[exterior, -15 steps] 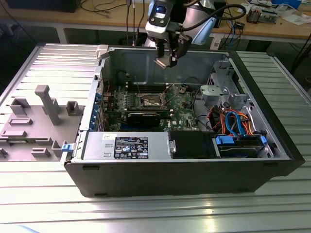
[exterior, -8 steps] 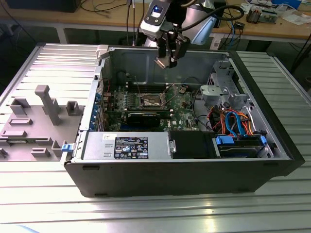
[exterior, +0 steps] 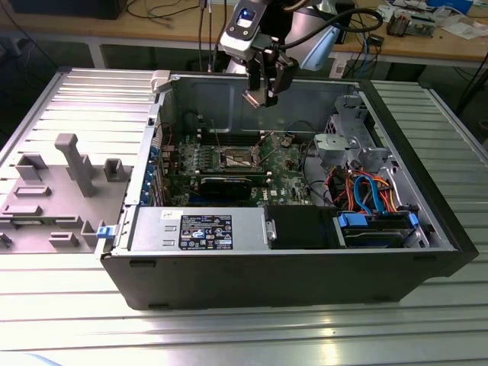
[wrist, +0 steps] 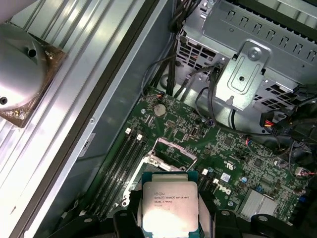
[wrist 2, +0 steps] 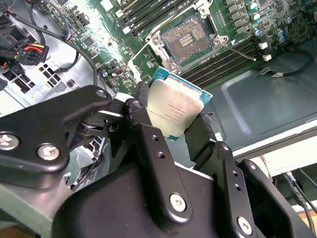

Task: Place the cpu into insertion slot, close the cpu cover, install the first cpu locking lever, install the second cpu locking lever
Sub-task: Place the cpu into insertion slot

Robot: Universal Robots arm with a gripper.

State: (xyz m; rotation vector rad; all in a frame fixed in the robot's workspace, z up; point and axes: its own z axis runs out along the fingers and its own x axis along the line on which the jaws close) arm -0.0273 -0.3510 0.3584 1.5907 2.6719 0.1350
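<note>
My gripper (exterior: 260, 94) hangs above the open computer case, shut on the cpu (exterior: 255, 97), a small flat square chip. In both wrist views the black fingers (wrist 2: 140, 106) clamp the cpu (wrist 2: 176, 106) by two opposite edges, silver top toward the cameras (wrist: 170, 206). The insertion slot (wrist 2: 185, 38) lies below on the green board, its dark pin field bare inside a silvery rim. In the exterior view the insertion slot (exterior: 238, 158) sits well under the gripper. A thin silvery frame, the cpu cover (wrist: 173, 147), stands raised at the socket's edge. Two wire levers stand raised beside the slot.
Long memory slots (wrist 2: 225, 57) flank the socket. A black card (exterior: 225, 185) and a silver power-supply box (exterior: 198, 229) lie nearer the case front. A metal drive cage (exterior: 347, 145) and orange and blue cables (exterior: 366, 191) are at the exterior view's right. A grey fixture tray (exterior: 69, 175) lies outside.
</note>
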